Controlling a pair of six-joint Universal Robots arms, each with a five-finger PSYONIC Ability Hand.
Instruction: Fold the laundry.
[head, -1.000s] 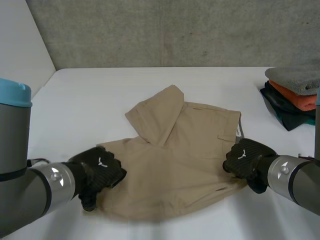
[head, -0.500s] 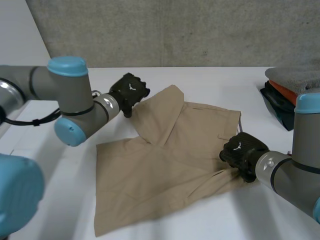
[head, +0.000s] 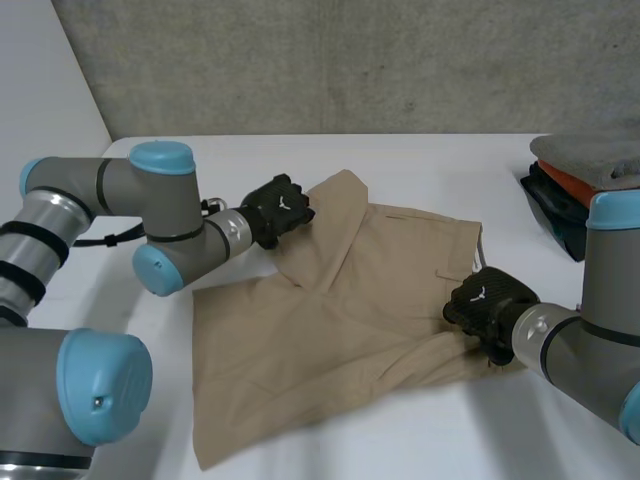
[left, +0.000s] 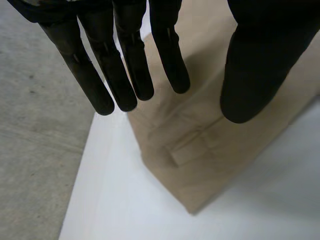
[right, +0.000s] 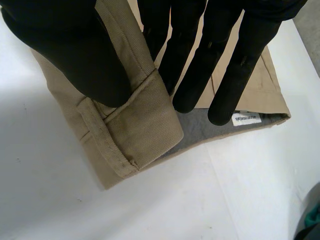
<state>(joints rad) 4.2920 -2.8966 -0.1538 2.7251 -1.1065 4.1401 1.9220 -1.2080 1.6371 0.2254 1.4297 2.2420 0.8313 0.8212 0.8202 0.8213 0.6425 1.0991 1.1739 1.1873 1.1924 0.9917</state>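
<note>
Your left hand (head: 278, 208) has swung far to the folded leg (head: 325, 235) of the shorts (head: 340, 330), fingers (left: 125, 65) straight and empty, likely to smooth it, while your right hand (head: 487, 305) pinches the right waistband (right: 145, 120), anchoring them on the surface (head: 420, 440).

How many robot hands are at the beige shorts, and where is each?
2. The left hand, open, is over the far corner of the shorts, at the folded leg; the right hand pinches the waistband on their right side.
</note>
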